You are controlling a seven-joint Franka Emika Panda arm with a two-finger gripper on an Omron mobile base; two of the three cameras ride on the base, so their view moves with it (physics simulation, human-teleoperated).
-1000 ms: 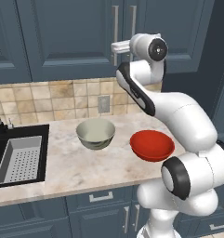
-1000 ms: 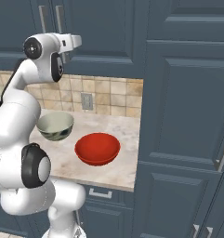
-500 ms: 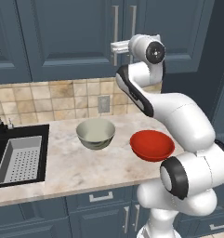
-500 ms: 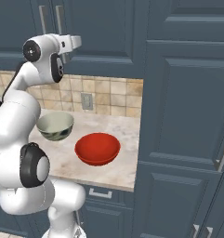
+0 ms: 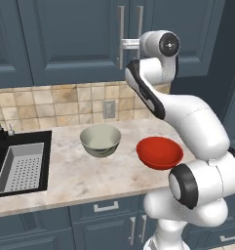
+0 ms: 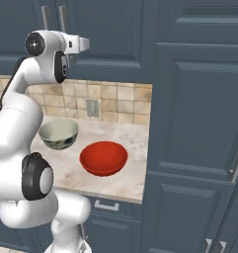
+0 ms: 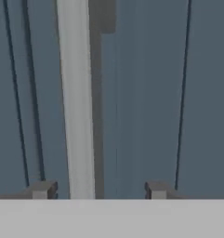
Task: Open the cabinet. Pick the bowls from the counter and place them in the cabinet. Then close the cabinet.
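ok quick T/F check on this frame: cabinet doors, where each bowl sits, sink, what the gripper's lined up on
1. Both cabinet doors are closed. True.
2. The red bowl sits inside the cabinet. False: it rests on the counter.
3. A silver bar handle stands between the gripper fingers, not yet clamped. True.
4. The cream bowl is stacked in the red bowl. False: they sit side by side, apart.
5. The sink lies left of the cream bowl in the left base view. True.

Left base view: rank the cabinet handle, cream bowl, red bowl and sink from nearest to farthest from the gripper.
1. cabinet handle, right at the gripper, up on the door.
2. cream bowl, below on the counter.
3. red bowl, lower right; too close to the cream bowl to call.
4. sink, far left.
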